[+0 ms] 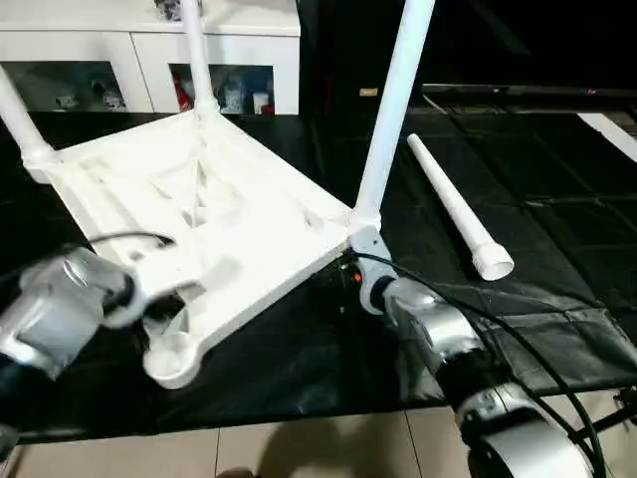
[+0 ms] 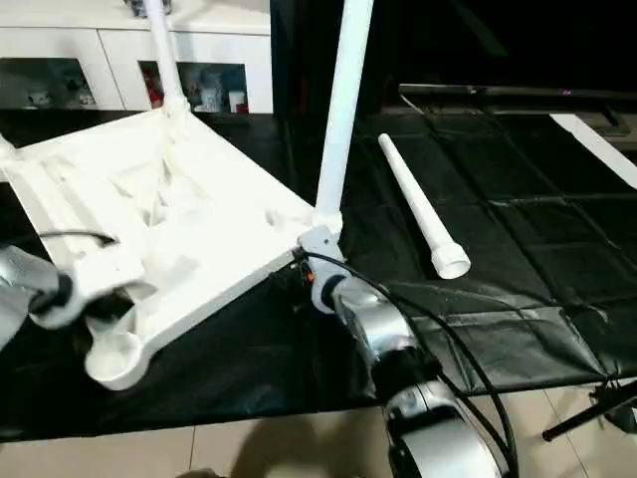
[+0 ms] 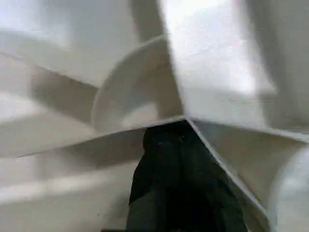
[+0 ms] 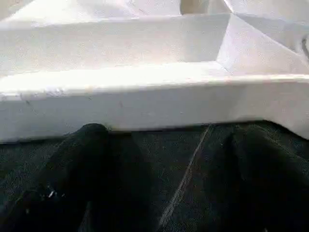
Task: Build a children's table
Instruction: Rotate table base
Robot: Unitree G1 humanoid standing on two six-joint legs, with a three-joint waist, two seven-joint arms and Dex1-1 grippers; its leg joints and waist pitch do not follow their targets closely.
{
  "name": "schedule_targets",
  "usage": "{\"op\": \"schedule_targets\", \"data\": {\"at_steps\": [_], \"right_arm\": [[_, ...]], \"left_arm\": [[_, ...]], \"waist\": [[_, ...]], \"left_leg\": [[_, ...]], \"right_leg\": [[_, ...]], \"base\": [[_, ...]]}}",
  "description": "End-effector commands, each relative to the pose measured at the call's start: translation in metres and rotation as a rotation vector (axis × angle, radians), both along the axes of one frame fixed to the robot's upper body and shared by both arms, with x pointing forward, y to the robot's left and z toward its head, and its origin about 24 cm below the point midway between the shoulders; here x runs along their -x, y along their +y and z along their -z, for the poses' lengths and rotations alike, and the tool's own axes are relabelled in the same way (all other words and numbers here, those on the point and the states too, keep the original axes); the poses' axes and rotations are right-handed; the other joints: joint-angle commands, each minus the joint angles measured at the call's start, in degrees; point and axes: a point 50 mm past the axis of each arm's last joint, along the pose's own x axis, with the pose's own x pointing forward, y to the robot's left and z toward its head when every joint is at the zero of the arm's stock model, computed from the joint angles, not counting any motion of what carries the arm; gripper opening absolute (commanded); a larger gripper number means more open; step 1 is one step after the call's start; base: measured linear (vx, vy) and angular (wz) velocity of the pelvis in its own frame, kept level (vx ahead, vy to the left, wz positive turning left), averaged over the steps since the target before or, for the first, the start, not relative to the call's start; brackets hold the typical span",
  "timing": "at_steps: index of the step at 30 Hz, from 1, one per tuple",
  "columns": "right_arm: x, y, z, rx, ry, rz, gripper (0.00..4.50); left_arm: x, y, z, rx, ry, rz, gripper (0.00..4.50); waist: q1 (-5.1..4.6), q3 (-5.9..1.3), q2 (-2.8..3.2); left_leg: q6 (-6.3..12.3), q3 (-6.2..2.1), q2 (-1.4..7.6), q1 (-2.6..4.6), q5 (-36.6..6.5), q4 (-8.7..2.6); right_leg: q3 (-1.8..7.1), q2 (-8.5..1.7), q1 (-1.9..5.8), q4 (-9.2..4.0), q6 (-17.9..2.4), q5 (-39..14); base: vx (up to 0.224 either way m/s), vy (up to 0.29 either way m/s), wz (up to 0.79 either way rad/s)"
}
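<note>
Tabletop (image 1: 209, 209) upside down, three legs fitted; turn it round: left tool (image 3: 176, 159) pinched together at a rib, right tool (image 4: 159, 159), fingers apart, beside the edge; loose leg (image 1: 458, 214) lies on the desk (image 1: 557, 199).

A black sheet (image 1: 557, 249) covers the work surface across the middle of the frame; the white table top (image 1: 199, 214) lies on it upside down at centre left, ribbed underside up. A loose white leg (image 1: 458, 204) lies on the sheet at right of centre; pale floor tiles (image 1: 299, 453) run along the bottom edge.

No readable text, labels or numbers.
</note>
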Motion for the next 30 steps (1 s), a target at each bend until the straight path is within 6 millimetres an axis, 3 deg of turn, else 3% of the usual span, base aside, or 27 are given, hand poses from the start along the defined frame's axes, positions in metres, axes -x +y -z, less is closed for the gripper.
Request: {"op": "schedule_targets", "data": {"at_steps": [1,4,11,15,18,19,22,23,24,25,28,30], "right_arm": [[-0.006,0.000,-0.006,-0.017,-0.021,0.023,4.50],[-0.008,0.002,-0.007,-0.019,-0.023,0.025,4.50],[-0.009,0.002,-0.006,-0.013,-0.029,0.023,4.50],[-0.011,-0.001,-0.006,-0.003,-0.035,0.037,4.50],[-0.012,-0.003,-0.006,-0.002,-0.036,0.043,4.50],[-0.013,-0.007,-0.006,0.003,-0.038,0.059,4.50],[-0.015,-0.013,-0.006,0.009,-0.045,0.076,4.50],[-0.016,-0.015,-0.007,0.012,-0.050,0.082,4.50],[-0.017,-0.018,-0.010,0.016,-0.064,0.087,4.50],[-0.019,-0.022,-0.013,0.017,-0.076,0.091,4.50],[-0.027,-0.035,-0.026,0.000,-0.099,0.128,4.50],[-0.034,-0.046,-0.037,-0.006,-0.118,0.162,4.50]], "left_arm": [[0.018,-0.030,0.018,0.126,0.163,0.140,0.03],[0.023,-0.056,0.016,0.271,0.198,0.210,0.03],[0.010,-0.083,0.015,0.329,0.118,0.247,0.03],[-0.026,-0.095,0.015,0.354,-0.116,0.118,0.03],[-0.034,-0.098,0.015,0.363,-0.170,0.087,0.03],[-0.046,-0.102,0.017,0.381,-0.238,0.027,0.03],[-0.056,-0.105,0.021,0.362,-0.303,-0.003,0.03],[-0.058,-0.105,0.021,0.360,-0.319,-0.009,0.03],[-0.059,-0.107,0.019,0.381,-0.328,-0.018,0.03],[-0.060,-0.108,0.016,0.408,-0.331,-0.024,0.03],[-0.058,-0.110,0.004,0.501,-0.340,-0.020,0.03],[-0.054,-0.110,-0.004,0.571,-0.338,-0.009,0.03]], "waist": [[-0.45,-3.51,1.10],[-0.59,-3.62,0.92],[-1.53,-3.69,0.45],[-1.77,-3.75,0.42],[-1.81,-3.91,0.24],[-1.79,-3.98,0.48],[-1.50,-4.19,0.24],[-1.36,-4.23,0.28],[-1.34,-4.27,0.69],[-1.38,-4.36,0.43],[-1.40,-4.54,0.36],[-1.31,-4.95,0.38]], "left_leg": [[-2.90,-2.09,3.97,0.98,-13.3,-4.79],[-3.21,-1.97,3.91,0.93,-12.7,-4.75],[-1.48,-1.74,3.45,0.40,-10.8,-4.33],[-0.73,-1.59,3.24,0.61,-11.2,-4.03],[-0.51,-1.84,3.43,0.32,-11.0,-4.18],[-0.30,-1.70,3.36,0.52,-10.7,-4.02],[0.18,-1.79,3.45,0.26,-9.5,-4.04],[0.53,-1.63,3.35,0.51,-9.1,-3.89],[0.57,-1.69,3.42,0.46,-8.7,-3.90],[0.80,-1.65,3.48,0.29,-8.0,-3.86],[1.55,-1.53,3.50,0.20,-6.3,-3.63],[2.91,-1.52,3.68,-0.08,-2.8,-3.35]], "right_leg": [[4.73,-5.77,2.56,-4.17,-9.9,-16.3],[4.83,-5.65,2.76,-4.06,-10.0,-15.9],[4.84,-5.44,3.10,-4.37,-9.5,-16.3],[4.62,-5.12,2.92,-4.80,-9.0,-17.3],[4.55,-5.18,3.16,-4.56,-8.8,-16.9],[4.57,-5.16,3.00,-4.58,-9.0,-16.1],[4.53,-5.27,3.31,-4.29,-9.4,-14.1],[4.48,-5.16,3.11,-4.47,-9.3,-13.5],[4.55,-5.23,3.16,-4.25,-9.6,-12.4],[4.49,-5.20,3.28,-4.06,-10.1,-10.8],[4.53,-5.33,3.43,-3.64,-11.5,-7.7],[4.48,-5.27,3.52,-2.61,-13.8,-1.5]], "base": [[0.000,0.000,0.00],[0.000,0.000,0.00],[0.000,0.000,0.00],[0.000,0.000,0.00],[0.000,0.000,0.00],[0.000,0.000,0.00],[0.000,0.000,0.00],[0.000,0.000,0.00],[0.000,0.000,0.00],[0.000,0.000,0.00],[0.000,0.000,0.00],[0.000,0.000,0.00]]}}
